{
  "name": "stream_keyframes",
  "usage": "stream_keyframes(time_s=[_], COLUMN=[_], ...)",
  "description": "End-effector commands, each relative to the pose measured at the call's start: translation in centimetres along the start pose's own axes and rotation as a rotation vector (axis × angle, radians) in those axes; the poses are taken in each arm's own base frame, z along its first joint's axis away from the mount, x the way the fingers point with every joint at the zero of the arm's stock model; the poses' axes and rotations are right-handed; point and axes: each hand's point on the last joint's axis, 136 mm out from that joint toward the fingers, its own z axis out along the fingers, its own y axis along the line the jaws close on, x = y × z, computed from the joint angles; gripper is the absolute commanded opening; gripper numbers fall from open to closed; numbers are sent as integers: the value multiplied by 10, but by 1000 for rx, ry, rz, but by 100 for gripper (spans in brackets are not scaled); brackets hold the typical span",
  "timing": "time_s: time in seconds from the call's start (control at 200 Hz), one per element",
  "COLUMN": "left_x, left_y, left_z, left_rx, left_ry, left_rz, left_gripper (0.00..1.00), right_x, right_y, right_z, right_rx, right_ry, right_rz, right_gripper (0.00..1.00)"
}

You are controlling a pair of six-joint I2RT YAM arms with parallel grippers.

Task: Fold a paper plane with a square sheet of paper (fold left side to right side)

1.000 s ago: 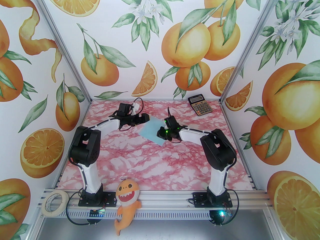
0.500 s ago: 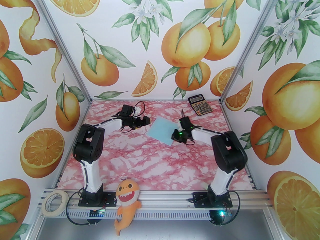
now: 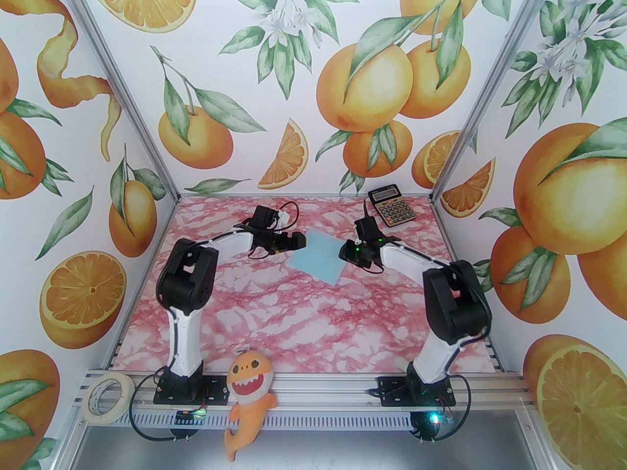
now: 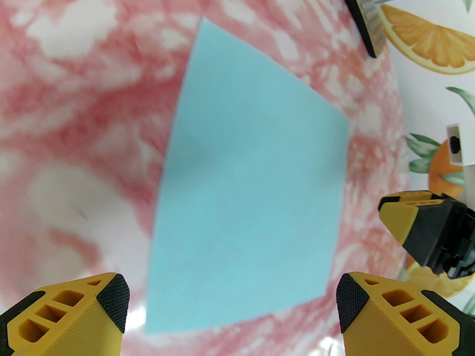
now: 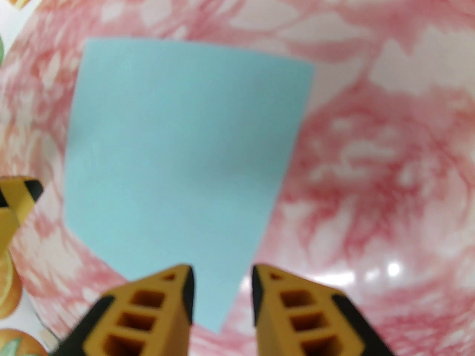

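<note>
Blue sheet of paper (image 3: 317, 257) is lying flat and unfolded on the pink marbled table (image 3: 294, 321), in the far half, roughly midway between the two arms. It's sitting rotated, one corner pointing toward the near edge and another toward the back wall. No crease is showing in either wrist view, though both are a bit blurred.

Left gripper (image 3: 300, 240) is hovering at the sheet's upper-left edge, pointing right. In the left wrist view its fingers (image 4: 111, 302) are standing wide apart, flanking the sheet's near edge, with nothing between the pads. Can't tell whether the tips are touching the table.

Right gripper (image 3: 345, 252) is sitting at the sheet's right corner, pointing left toward the other one. In the right wrist view its jaws are parted by a narrow gap. The sheet's nearest corner is showing through that gap, lying on the table rather than pinched, so it's not gripping anything.

Each wrist camera is catching a yellow fingertip of the opposite gripper across the sheet.

Calculator (image 3: 393, 206) is lying at the far right of the table, apart from the sheet, behind the right gripper. Roll of tape (image 3: 108, 398) and an orange plush shark (image 3: 250, 394) are resting at the front rail near the left arm's base.
</note>
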Motion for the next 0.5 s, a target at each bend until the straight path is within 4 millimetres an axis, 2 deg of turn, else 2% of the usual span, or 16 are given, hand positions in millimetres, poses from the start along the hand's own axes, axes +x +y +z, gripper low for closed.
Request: stream_keyframes(time_s=[0.0, 0.17, 0.255, 0.49], left_x=[1, 16, 26, 59], left_y=[4, 10, 5, -25], left_z=[11, 25, 32, 45], left_rx=[-64, -127, -130, -93], left_ry=[28, 82, 115, 184], left_rz=[65, 86, 97, 112], left_gripper=[97, 97, 97, 97], right_x=[-9, 4, 10, 23], right_y=[4, -8, -14, -18], right_z=[19, 37, 41, 48], right_rx=[-2, 44, 55, 59], right_ry=[-26, 15, 30, 56], right_rz=[36, 24, 22, 19], right_gripper=[29, 23, 20, 20])
